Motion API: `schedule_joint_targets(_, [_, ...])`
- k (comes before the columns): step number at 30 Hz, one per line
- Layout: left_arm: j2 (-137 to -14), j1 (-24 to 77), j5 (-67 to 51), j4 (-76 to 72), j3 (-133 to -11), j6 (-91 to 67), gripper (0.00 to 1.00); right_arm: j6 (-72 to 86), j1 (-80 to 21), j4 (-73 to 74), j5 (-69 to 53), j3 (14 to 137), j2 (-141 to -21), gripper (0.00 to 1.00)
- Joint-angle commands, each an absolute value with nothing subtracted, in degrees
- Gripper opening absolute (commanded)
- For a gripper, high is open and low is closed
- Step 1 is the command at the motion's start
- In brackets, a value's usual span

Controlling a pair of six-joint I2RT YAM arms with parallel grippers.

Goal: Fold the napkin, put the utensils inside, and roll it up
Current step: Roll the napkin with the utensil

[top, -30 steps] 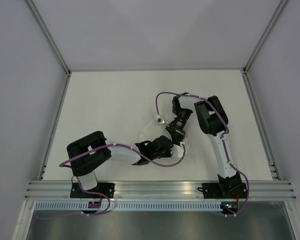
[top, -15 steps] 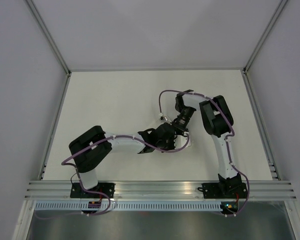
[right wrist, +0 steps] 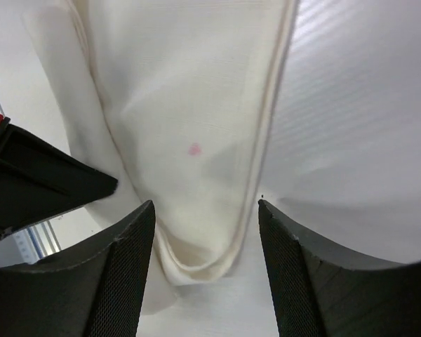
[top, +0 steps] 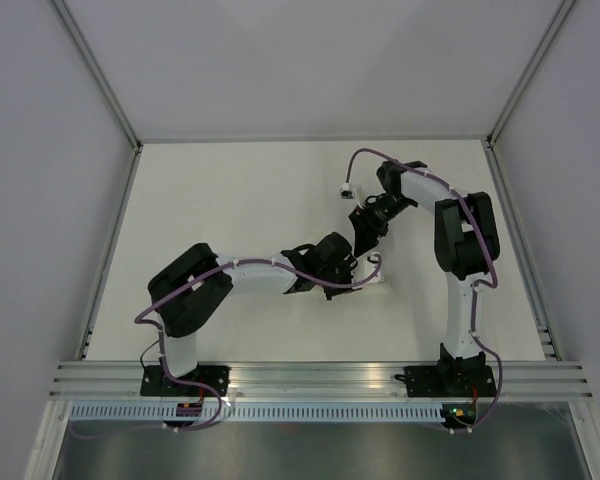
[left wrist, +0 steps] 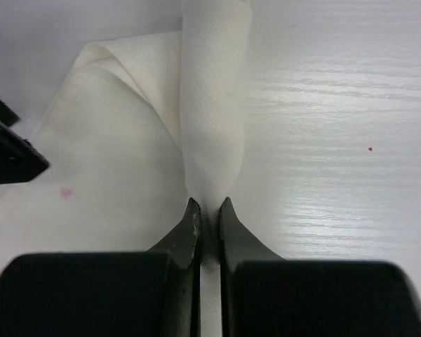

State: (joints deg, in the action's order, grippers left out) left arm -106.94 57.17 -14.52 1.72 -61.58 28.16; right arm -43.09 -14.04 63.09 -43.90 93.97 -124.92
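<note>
- We see our left gripper (left wrist: 209,208) pinched almost shut on a raised ridge of the napkin (left wrist: 212,105).
- Our right gripper (right wrist: 205,205) stands wide open, holding nothing; the napkin's folded end lies between its fingers.
- The napkin rests mid-table (right wrist: 365,105).

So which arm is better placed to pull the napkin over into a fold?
Probably the left. The left tool is shut on a raised ridge of the napkin; the right tool hangs open over it, gripping nothing.

No readable text, labels, brands or numbers in any view.
</note>
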Motion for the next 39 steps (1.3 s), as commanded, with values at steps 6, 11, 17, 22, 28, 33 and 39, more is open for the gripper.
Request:
schedule_joint_targets(6, [-115.83, 52.74, -32.07, 20.73, -67.05, 22.24, 0.02, -37.53, -3.36, 46.77, -52.64, 84.12, -111.02, 0.66])
schedule_joint_targets(11, [-119.96, 48.18, -42.42, 25.39, -70.13, 20.92, 0.02, -39.45, 2.45, 38.42, -53.62, 72.79, -99.25, 0.67])
schedule_joint_targets(17, [-125.32, 44.39, -50.61, 30.49, -75.14, 20.21, 0.02, -46.22, 1.24, 28.67, -50.72, 55.31, -81.58, 0.69])
schedule_joint_targets(22, [-129.63, 42.54, -54.57, 34.54, -78.83, 20.04, 0.02, -47.9, -7.54, 17.61, -38.71, 40.12, -67.54, 0.7])
schedule_joint_targets(28, [-132.71, 41.75, -55.99, 37.0, -81.91, 19.34, 0.02, -48.34, -21.7, 10.99, -28.31, 30.59, -60.73, 0.72])
schedule_joint_targets(33, [-133.77, 41.57, -55.9, 37.44, -83.5, 18.72, 0.02, -48.16, -27.41, 11.16, -25.4, 28.57, -60.38, 0.72])
schedule_joint_targets(39, [-133.86, 41.57, -54.76, 37.35, -84.11, 18.11, 0.02, -47.46, -34.27, 11.87, -21.98, 26.64, -61.0, 0.72])
